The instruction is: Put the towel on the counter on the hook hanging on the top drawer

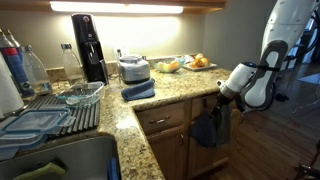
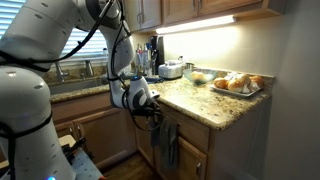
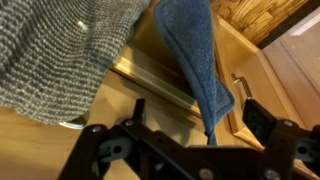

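Plainly, the counter [image 1: 165,95] runs across both exterior views, and the arm [image 2: 40,70] reaches in below its rounded edge. Under that edge sits the top drawer [image 1: 200,108]. The towel [image 1: 210,128] is off the counter and hangs against the drawer front. Its long axis is upright, with the upper end bunched at the drawer's top and the free end pointing straight down at the floor. In the wrist view it tapers to a low corner. The gripper [image 3: 190,150] sits just beside the cloth, jaws spread wide and gripping nothing. The hook is hidden under the folds.
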Motion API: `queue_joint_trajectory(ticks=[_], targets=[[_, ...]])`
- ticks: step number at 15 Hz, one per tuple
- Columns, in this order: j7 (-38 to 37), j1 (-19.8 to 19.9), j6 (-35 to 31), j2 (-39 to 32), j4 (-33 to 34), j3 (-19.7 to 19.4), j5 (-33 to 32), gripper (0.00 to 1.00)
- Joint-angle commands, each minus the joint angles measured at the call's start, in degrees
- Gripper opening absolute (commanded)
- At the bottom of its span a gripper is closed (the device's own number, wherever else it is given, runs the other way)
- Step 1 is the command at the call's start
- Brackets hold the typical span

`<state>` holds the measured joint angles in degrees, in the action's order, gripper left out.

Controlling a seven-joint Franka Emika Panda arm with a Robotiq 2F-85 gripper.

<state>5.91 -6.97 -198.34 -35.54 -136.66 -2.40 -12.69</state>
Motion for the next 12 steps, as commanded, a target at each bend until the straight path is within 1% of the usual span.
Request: queue_joint_trajectory(ticks=[1, 3, 7, 8, 12], targets=[[0.9, 4.3, 0.2, -0.3, 2.0, 3.4, 0.1, 0.96], [0.8, 5.9, 0.2, -0.6, 2.5, 4.9, -0.3, 0.94], [1.0, 8.8, 0.1, -2.3, 1.5, 8.2, -1.8, 0.98], [1.0, 9.1, 0.1, -2.8, 1.4, 8.6, -1.9, 1.0], [1.6, 9.4, 0.2, -4.8, 2.9, 8.5, -1.9, 1.0]])
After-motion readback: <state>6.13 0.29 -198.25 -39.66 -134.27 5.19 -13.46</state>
